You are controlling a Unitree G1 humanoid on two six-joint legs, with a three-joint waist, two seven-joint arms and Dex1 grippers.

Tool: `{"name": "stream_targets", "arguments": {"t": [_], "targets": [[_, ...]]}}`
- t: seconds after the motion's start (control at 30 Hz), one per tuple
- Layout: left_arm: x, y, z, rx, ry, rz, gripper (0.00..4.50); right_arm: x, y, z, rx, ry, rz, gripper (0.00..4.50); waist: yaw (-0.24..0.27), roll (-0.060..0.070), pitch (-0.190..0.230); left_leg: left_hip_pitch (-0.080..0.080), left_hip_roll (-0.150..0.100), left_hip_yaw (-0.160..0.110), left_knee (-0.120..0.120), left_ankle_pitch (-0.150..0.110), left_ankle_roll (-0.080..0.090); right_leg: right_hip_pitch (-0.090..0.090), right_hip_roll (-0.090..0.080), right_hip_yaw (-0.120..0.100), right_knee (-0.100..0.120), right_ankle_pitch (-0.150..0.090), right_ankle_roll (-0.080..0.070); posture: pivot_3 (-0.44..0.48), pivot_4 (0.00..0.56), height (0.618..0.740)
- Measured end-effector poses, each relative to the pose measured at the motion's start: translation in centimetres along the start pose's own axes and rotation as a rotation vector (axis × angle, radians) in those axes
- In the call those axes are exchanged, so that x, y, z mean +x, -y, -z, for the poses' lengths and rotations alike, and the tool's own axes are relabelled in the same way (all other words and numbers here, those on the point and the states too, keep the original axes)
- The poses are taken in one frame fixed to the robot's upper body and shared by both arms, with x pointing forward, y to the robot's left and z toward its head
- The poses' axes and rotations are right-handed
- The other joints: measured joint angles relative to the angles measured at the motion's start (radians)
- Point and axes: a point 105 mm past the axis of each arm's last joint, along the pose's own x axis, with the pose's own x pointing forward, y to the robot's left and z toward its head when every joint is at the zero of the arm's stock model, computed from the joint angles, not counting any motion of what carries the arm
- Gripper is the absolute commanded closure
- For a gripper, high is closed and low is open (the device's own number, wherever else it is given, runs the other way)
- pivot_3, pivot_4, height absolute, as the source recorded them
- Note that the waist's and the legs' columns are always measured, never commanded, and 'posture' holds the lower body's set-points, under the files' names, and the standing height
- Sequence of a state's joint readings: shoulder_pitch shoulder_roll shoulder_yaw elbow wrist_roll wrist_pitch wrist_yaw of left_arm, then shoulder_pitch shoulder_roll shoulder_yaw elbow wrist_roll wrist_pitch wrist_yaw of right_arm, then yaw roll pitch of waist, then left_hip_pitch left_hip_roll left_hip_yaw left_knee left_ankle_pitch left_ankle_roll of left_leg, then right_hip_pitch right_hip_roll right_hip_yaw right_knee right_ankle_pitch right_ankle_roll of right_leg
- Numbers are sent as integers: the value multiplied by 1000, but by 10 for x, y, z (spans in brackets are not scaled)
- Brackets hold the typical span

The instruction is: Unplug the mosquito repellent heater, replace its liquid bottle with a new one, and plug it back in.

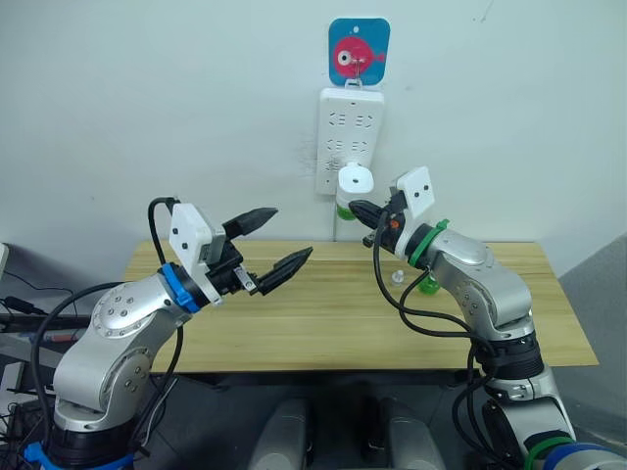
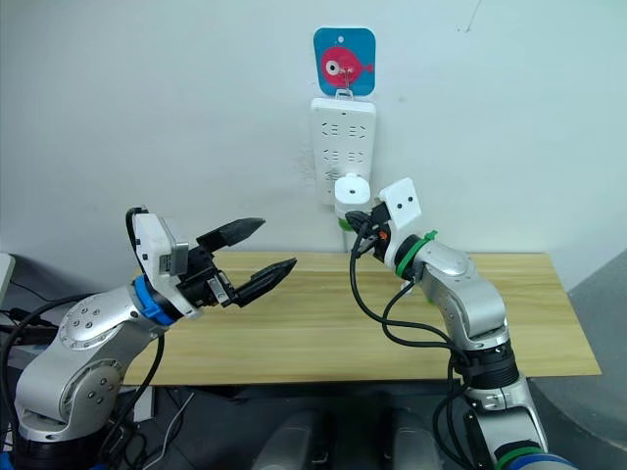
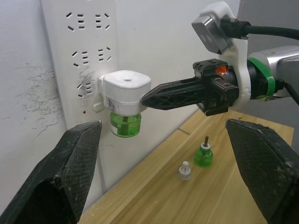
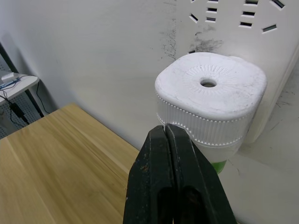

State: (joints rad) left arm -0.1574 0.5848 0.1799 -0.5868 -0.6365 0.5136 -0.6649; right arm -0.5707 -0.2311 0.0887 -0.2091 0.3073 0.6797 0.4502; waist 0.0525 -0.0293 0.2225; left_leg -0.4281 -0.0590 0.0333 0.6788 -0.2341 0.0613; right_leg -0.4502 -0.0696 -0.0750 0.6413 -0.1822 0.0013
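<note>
One wooden surface (image 1: 323, 313), pale plank grain, rectangular, stood against a white wall (image 1: 147, 108).

One long white power strip (image 1: 350, 137) hung upright on the wall from a hook, below one blue square card (image 1: 359, 51) printed with a pink fish. The strip was smooth plastic with several rows of socket slots; dark scuff marks showed on the wall beside it.

Two arms, silver metal shells with black cabling. Left gripper (image 1: 277, 243): two black tapered fingers with ridged texture, spread well apart, held over the left part of the surface and holding nothing. Right gripper (image 3: 147, 98): fingers pressed together with nothing between them, tips just beside the heater's side; contact could not be confirmed.

One mosquito repellent heater (image 3: 125, 91): white rounded plastic body, ribbed band around its side, domed top with fine radial grooves and one round vent hole. It sat plugged into the lower part of the power strip, above the back edge of the surface.

Two green liquid bottles, translucent. One (image 3: 125, 124) hung screwed under the heater. The other (image 3: 204, 154) stood upright on the surface, uncapped, with a dark wick rising from its neck.

One small white cap (image 3: 185, 171) stood on the surface just beside the loose bottle.
</note>
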Motion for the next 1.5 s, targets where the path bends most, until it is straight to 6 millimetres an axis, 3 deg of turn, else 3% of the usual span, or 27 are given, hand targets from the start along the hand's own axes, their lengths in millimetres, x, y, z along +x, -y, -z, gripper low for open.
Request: {"name": "stream_targets", "arguments": {"t": [0.43,1.5], "targets": [[0,1,0,0,-2,18,0,-10,-5,8,-18,-49,-76,4465,-2,0,0,0,0,0,-2,0,0,0,0,-1,-1,-1,0,68,187,740],[-3,3,4,-5,-8,21,0,2,4,-1,-33,32,18,4465,1,0,0,0,0,-2,-1,-1,-6,0,-1,-1,-1,-3,-3,65,191,740]]}}
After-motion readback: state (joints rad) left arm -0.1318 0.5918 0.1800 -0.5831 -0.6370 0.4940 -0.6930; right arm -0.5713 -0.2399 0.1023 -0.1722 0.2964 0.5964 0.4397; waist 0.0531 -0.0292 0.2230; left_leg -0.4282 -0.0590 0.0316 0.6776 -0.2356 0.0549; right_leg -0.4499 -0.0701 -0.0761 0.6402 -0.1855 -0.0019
